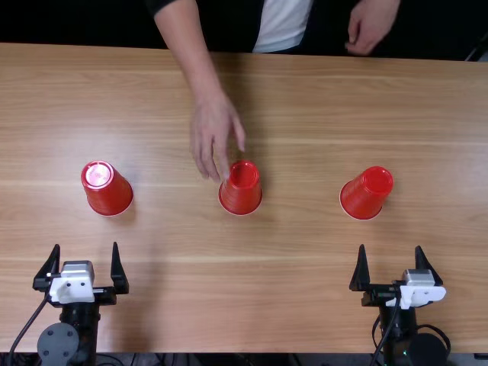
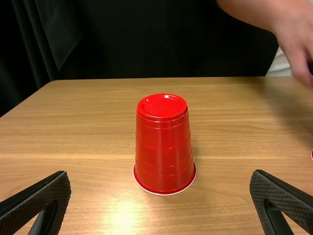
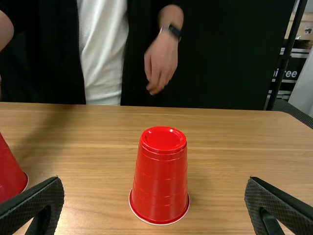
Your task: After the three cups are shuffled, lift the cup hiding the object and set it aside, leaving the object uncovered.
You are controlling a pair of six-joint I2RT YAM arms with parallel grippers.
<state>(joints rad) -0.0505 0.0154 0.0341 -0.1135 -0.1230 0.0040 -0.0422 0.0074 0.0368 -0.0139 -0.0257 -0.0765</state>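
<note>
Three red cups stand upside down in a row on the table: a left cup [image 1: 107, 189] [image 2: 164, 144], a middle cup [image 1: 241, 187] [image 3: 9, 171] and a right cup [image 1: 367, 193] [image 3: 160, 175]. A person's hand [image 1: 215, 137] [image 2: 293, 39] reaches across from the far side, its fingers at the middle cup's far left side. My left gripper [image 1: 84, 268] [image 2: 161, 215] is open near the front edge, in line with the left cup. My right gripper [image 1: 390, 269] [image 3: 156, 215] is open in front of the right cup. No hidden object is visible.
The person's other hand [image 1: 371, 24] [image 3: 160, 61] hangs above the table's far edge [image 1: 427, 57]. Bare wood lies between the cups and the grippers.
</note>
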